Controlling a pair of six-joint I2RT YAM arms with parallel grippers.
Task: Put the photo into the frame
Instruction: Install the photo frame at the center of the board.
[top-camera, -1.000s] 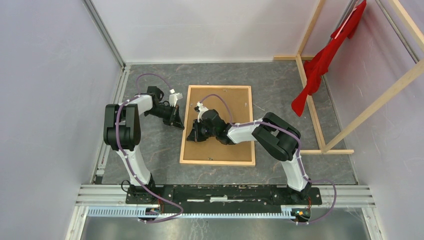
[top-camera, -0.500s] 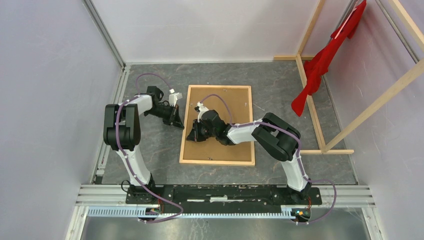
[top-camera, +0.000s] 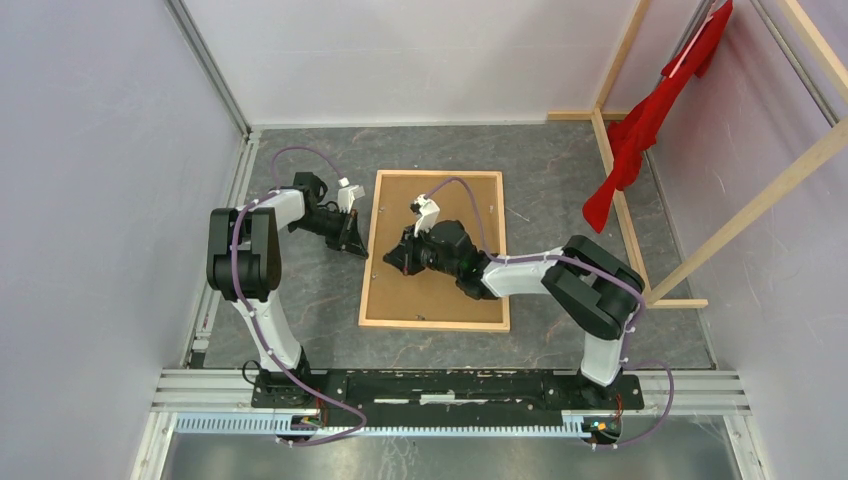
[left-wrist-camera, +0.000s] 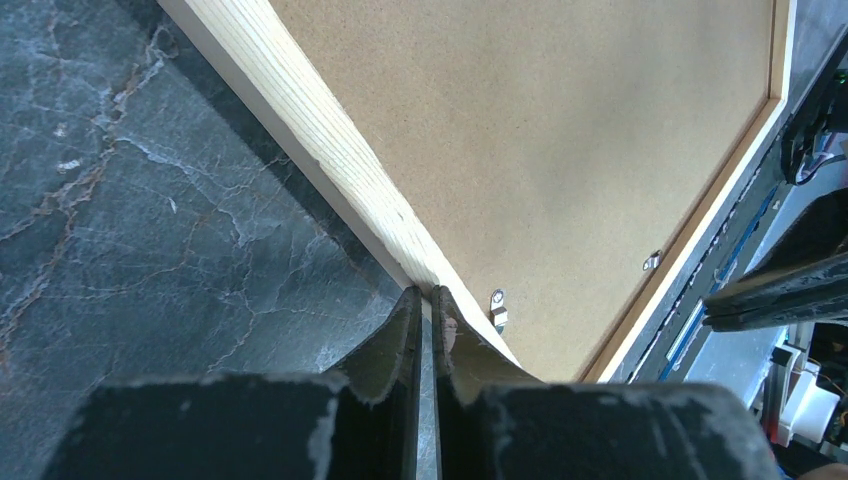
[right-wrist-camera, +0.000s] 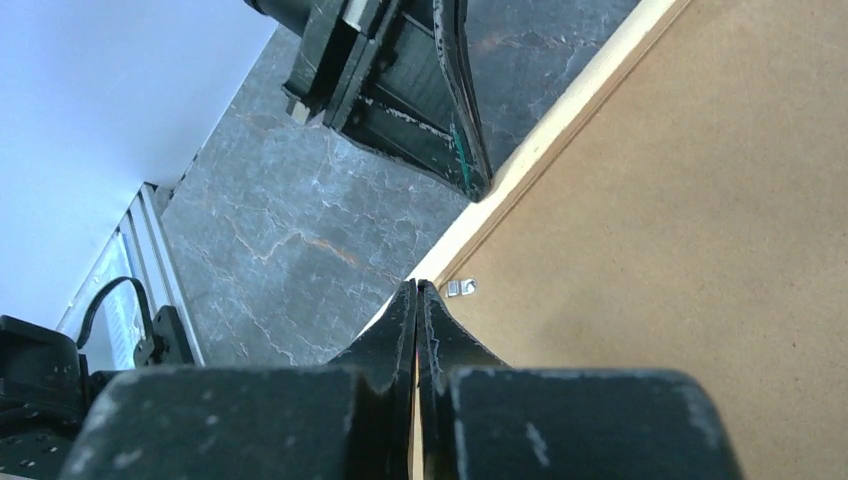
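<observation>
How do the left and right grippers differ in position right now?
The left gripper reaches in from the table side, tips at the left rail of the frame. The right gripper reaches across the brown backing board, tips by a metal tab. Both are shut, holding nothing.

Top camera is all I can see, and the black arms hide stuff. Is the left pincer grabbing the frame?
Observer: No. The left wrist view shows the left pincer shut, its tips at the wooden rail of the frame.
Operator: And the right pincer?
Observer: The right pincer is shut too, tips by the same rail, holding nothing.
Operator: Anything tiny near it?
Observer: A small metal tab sits on the brown backing board, just beside those tips.
</observation>
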